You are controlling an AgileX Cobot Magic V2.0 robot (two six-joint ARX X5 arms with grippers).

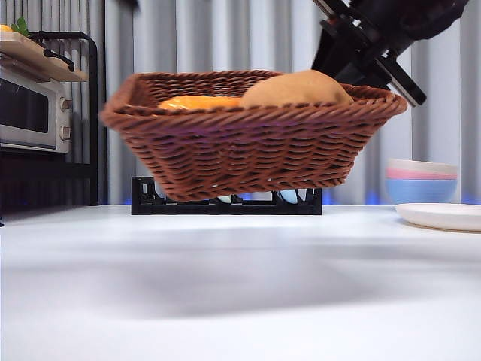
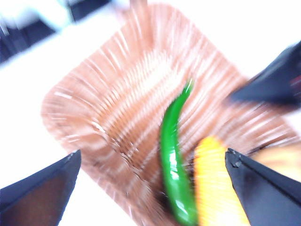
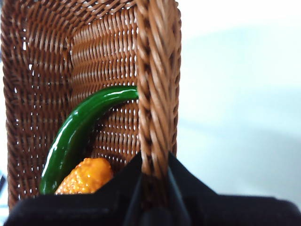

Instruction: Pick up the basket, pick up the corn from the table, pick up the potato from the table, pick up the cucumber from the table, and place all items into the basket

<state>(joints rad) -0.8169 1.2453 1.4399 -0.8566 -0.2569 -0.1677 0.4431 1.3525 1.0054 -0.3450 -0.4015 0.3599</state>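
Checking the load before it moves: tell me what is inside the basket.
The basket holds the corn, the cucumber and the potato. The front view hides the cucumber behind the wicker wall; the right gripper clamps the rim.

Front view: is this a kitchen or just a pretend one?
Probably a pretend kitchen set up for practice. A toaster oven sits on a black rack at the left, stacked bowls and a white plate stand on the right, and a plain curtain hangs behind.
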